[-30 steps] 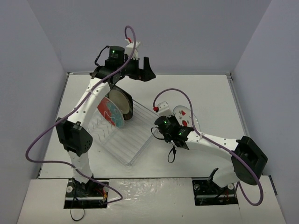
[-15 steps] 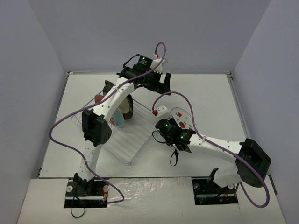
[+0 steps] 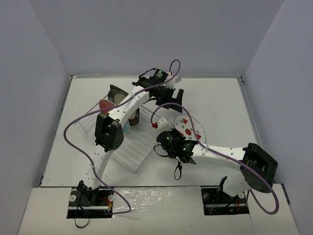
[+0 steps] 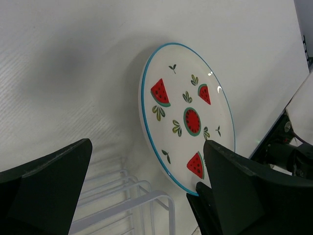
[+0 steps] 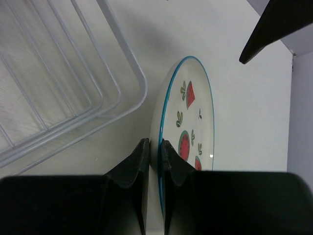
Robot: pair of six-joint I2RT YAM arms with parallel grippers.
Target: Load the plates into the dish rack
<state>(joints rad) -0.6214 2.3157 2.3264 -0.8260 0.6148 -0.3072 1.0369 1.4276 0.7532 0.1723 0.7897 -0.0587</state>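
The small white plate with red wedges and a blue rim (image 3: 191, 126) sits right of the dish rack (image 3: 131, 155). My right gripper (image 3: 179, 137) is shut on its near rim (image 5: 155, 147) and holds it tilted, close to the rack's corner wire (image 5: 139, 81). My left gripper (image 3: 172, 97) is open and empty above the plate's far side, and the plate (image 4: 188, 110) shows between its fingers (image 4: 254, 191). In the rack's far end stand a black plate (image 3: 116, 93), a red-and-teal plate (image 3: 104, 104) and a beige plate with a striped rim (image 3: 135, 117), partly hidden by the left arm.
The left arm (image 3: 122, 110) stretches across the rack's far end. Purple cables loop off both arms (image 3: 73, 142). Grey walls close in the white table (image 3: 220, 98) at left, back and right. The rack's near rows of tines (image 5: 58, 63) hold nothing.
My left arm has swung right from over the rack's far end to above the white plate. My right gripper has shifted the plate left, toward the rack's corner.
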